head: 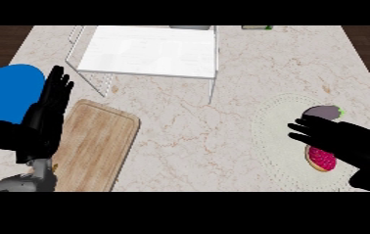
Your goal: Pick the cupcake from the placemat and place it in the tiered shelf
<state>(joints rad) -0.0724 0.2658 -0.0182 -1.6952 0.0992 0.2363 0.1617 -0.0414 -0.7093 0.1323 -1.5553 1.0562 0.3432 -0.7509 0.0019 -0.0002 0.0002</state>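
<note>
The cupcake (322, 160), with pink-red frosting and a tan rim, lies on the pale round placemat (278, 130) at the right. My right hand (334, 137) hovers over it with fingers straight, pointing left, and hides part of it. A purple eggplant-like item (323, 112) sits just behind the hand on the placemat. The white tiered shelf (150, 52) stands at the back left centre. My left hand (48, 114) rests open at the left edge, fingers up.
A wooden cutting board (94, 145) lies at the front left. A blue round object (18, 91) sits at the far left behind my left hand. A small green-tipped item (256, 27) lies at the counter's back edge.
</note>
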